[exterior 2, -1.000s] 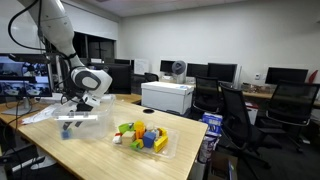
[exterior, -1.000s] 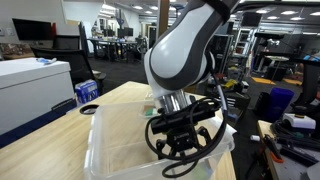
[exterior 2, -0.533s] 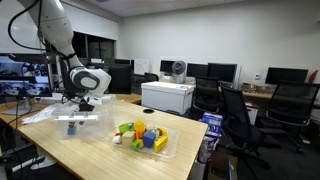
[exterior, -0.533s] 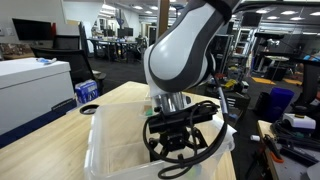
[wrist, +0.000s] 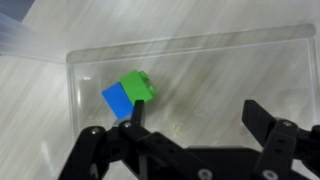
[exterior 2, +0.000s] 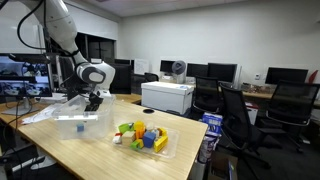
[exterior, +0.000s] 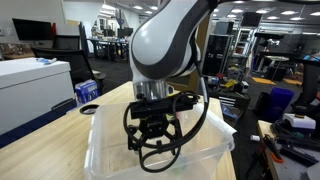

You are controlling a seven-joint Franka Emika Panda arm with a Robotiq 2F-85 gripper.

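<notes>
Gripper: the gripper (wrist: 185, 152) has its jaws spread wide, one finger at the lower left of the wrist view and the other at the lower right. Nothing sits between them, so it holds nothing.
Gripper position: in both exterior views it hangs over the clear bin (exterior: 97, 150), with its fingers dipping inside the walls (exterior: 152, 150). Whether they touch the floor of the bin cannot be told.
Blue block: the blue block (wrist: 118, 100) lies on the bin floor, left of centre in the wrist view.
Green block: the green block (wrist: 138, 85) touches the blue block at its upper right. Whether the two are joined cannot be told.
Blocks and gripper: both blocks lie just above the left finger in the frame, outside the gap between the jaws.
Bin position: the bin stands on the table (exterior 2: 100, 147), at centre left of that frame.
Nearby: a shallow tray (exterior 2: 168, 148) of coloured toys (exterior 2: 140, 134) stands apart from the bin, near the middle of the frame.
Progress, as a judgement: two blocks are already in the bin and nothing is gripped. The heap of toys in the tray looks untouched.
</notes>
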